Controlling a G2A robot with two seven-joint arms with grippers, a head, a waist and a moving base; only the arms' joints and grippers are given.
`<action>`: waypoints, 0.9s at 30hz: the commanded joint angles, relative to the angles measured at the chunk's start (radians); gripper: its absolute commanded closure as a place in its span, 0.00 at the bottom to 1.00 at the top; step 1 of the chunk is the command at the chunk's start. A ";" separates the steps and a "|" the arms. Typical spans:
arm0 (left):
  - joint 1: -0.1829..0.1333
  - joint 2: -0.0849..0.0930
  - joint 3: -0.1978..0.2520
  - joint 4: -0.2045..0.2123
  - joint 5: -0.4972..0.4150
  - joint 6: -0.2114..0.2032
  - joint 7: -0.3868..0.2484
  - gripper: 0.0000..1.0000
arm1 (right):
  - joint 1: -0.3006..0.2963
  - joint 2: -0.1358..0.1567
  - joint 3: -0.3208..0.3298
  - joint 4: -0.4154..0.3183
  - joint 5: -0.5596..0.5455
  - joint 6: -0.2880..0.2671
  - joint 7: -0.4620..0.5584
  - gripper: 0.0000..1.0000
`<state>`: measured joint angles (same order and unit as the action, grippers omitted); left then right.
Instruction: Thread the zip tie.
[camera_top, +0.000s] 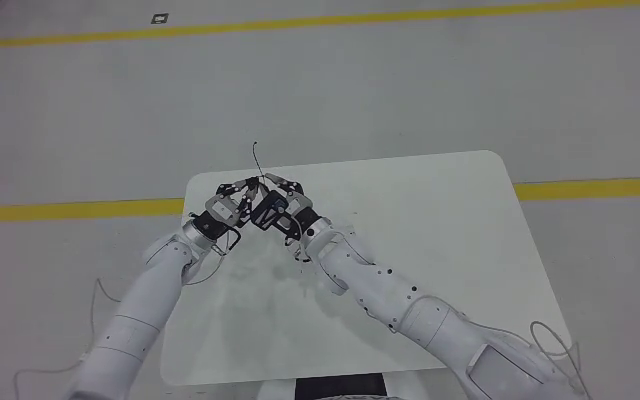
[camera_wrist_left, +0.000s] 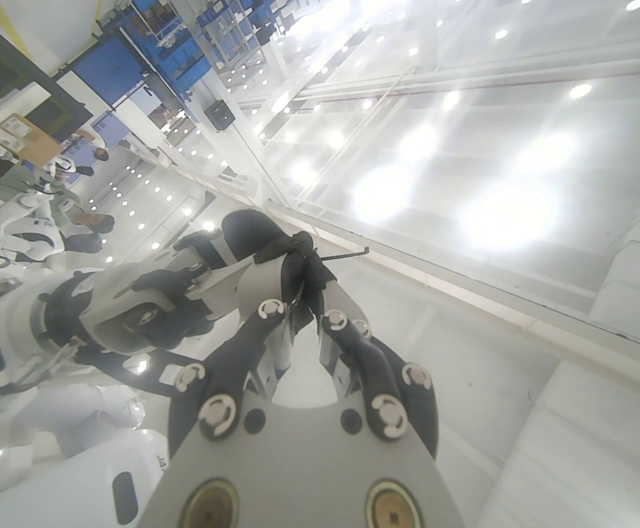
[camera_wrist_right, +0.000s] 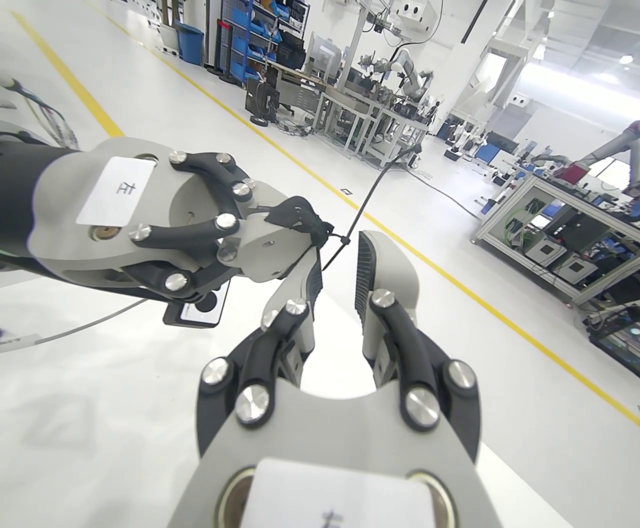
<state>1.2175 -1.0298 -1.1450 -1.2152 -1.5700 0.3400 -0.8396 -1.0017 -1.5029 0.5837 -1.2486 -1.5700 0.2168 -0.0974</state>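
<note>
Threading looks about done: zip tie (camera_wrist_right: 367, 200), pinched in the left jaws above the worktop's (camera_top: 430, 260) far edge, seems passed through its head; right jaws stand spread around it.

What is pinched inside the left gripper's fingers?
A thin black zip tie, its long tail sticking out free. The left gripper is shut on it, so the gripped stretch is covered by the fingers and cannot be seen.
</note>
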 joint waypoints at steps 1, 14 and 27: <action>0.000 0.000 0.000 0.000 0.000 0.000 0.000 1.00 | 0.002 0.000 -0.001 0.000 0.000 0.001 0.000 0.84; 0.000 0.000 0.000 0.000 0.000 0.000 0.000 1.00 | 0.002 0.003 -0.004 -0.001 0.000 0.005 0.001 1.00; 0.000 0.000 0.000 0.000 0.000 0.000 0.000 1.00 | -0.010 0.012 0.002 -0.006 0.000 0.022 0.001 1.00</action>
<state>1.2175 -1.0298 -1.1450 -1.2152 -1.5700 0.3400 -0.8396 -1.0111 -1.4917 0.5842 -1.2543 -1.5700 0.2378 -0.0972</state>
